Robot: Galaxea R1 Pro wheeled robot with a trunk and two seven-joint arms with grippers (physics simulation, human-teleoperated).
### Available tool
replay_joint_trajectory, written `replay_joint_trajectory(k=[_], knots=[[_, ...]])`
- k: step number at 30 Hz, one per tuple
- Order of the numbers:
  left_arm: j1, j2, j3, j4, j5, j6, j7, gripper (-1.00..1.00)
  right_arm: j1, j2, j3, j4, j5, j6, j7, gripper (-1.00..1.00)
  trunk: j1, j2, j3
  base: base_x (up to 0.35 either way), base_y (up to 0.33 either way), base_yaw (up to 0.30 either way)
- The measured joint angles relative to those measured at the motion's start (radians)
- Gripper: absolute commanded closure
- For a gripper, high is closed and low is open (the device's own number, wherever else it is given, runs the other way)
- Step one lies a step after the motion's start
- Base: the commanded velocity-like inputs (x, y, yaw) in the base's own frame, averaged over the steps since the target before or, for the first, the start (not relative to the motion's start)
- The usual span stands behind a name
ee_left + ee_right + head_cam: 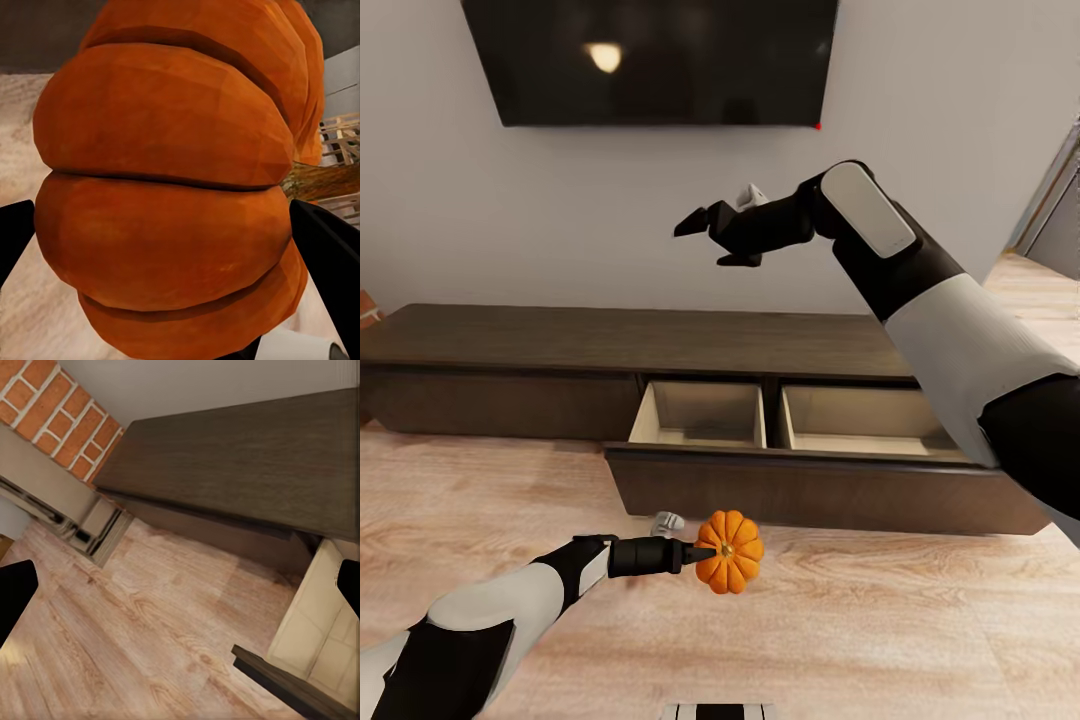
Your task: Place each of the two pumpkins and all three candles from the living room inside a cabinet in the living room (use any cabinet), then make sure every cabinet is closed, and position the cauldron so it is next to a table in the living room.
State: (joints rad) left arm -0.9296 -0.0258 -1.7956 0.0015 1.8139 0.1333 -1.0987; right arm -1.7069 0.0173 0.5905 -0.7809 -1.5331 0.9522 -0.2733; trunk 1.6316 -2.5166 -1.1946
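Count at this moment: one pumpkin [729, 565], one cabinet [510, 345] with one drawer [800, 490] pulled out, showing two beige compartments [700, 412]. Two arms, each with one tool: left tool [695, 553], right tool [715, 240]. One wall screen [650, 60]; one brick wall section [56, 416] in the right wrist view.

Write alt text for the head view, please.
The left end effector holds an orange pumpkin above the wood floor, before a dark cabinet with its drawer pulled open. The right end effector hangs open above the cabinet.
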Motion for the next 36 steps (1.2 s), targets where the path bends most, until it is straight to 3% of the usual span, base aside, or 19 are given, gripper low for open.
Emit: replay_joint_trajectory(k=[10, 11, 13, 15, 19, 27, 30, 33, 36], knots=[[0.0, -0.01, 0.0, -0.002, -0.004, 0.004, 0.0, 1.0, 0.02, -0.002, 0.0, -0.004, 0.001, 0.001, -0.001, -1.0, -0.004, 0.002, 0.039, -0.095, 0.072, 0.0], [0.0, -0.013, 0.003, -0.002, -0.026, 0.068, -0.001, 1.0, 0.022, -0.002, 0.0, -0.003, 0.0, 0.002, -0.001, -1.0, -0.005, 0.003, 0.043, -0.242, 0.185, 0.0], [0.0, -0.015, -0.056, -0.001, -0.044, 0.134, 0.002, 1.0, 0.033, -0.002, 0.0, -0.005, 0.0, 0.005, -0.001, -1.0, -0.006, 0.003, 0.05, -0.244, 0.18, 0.0], [0.0, -0.014, -0.043, 0.0, -0.042, 0.163, 0.002, 1.0, 0.064, -0.002, 0.0, -0.008, -0.001, 0.01, 0.003, -1.0, -0.007, 0.004, 0.058, -0.239, 0.163, 0.0], [0.0, -0.01, -0.078, 0.0, -0.044, 0.169, 0.002, 1.0, 0.124, -0.011, 0.0, -0.038, -0.002, 0.012, 0.007, -1.0, -0.008, 0.004, 0.073, -0.175, 0.1, 0.0], [0.0, 0.0, -0.074, 0.001, -0.041, 0.173, -0.001, 1.0, 0.23, -0.054, 0.0, -0.153, 0.0, 0.013, 0.008, -1.0, -0.012, 0.006, 0.104, -0.026, 0.008, 0.0], [0.0, 0.021, -0.073, 0.002, -0.037, 0.173, -0.027, 1.0, 0.251, -0.072, 0.0, -0.167, 0.0, 0.013, 0.008, -1.0, -0.013, 0.007, 0.116, 0.0, 0.0, 0.0], [0.0, 0.041, -0.07, 0.002, -0.034, 0.175, -0.119, 1.0, 0.281, -0.085, 0.0, -0.189, -0.001, 0.013, 0.011, -1.0, -0.015, 0.008, 0.128, 0.0, 0.0, 0.0], [0.0, 0.048, -0.072, 0.002, -0.034, 0.177, -0.156, 1.0, 0.31, -0.105, -0.002, -0.236, -0.002, 0.014, 0.011, -1.0, -0.016, 0.008, 0.139, 0.0, 0.0, 0.0]])
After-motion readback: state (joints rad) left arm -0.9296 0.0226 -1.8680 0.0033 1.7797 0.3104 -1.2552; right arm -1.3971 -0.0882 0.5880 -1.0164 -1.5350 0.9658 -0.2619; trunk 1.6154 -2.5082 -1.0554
